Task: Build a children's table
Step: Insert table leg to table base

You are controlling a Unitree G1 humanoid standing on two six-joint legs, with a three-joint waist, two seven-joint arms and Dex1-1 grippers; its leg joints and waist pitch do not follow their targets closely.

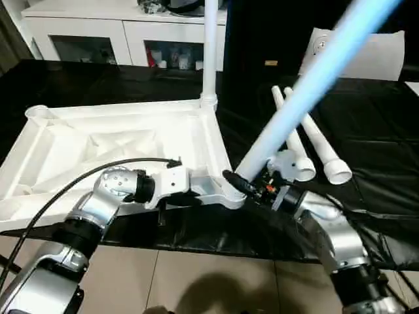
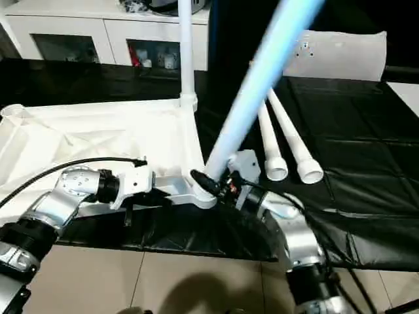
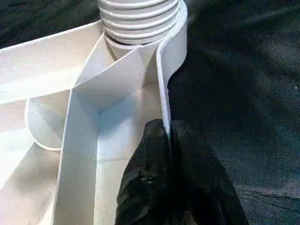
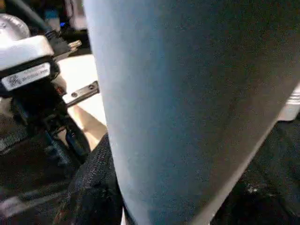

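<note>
The children's table top lies upside down on the black cloth, ribs facing up. One white leg stands upright in its far right corner socket. My left gripper is shut on the thin rim of the top, close to the near right corner. My right gripper is shut on a second leg, which leans up and to the right. That leg's ribbed lower end sits at the near right corner socket. Two loose legs lie side by side on the cloth to the right.
A flat white panel leans at the back right. White cabinets stand behind the table. The cloth's front edge runs just below my wrists, with tiled floor on the near side of it. A black cable loops over my left forearm.
</note>
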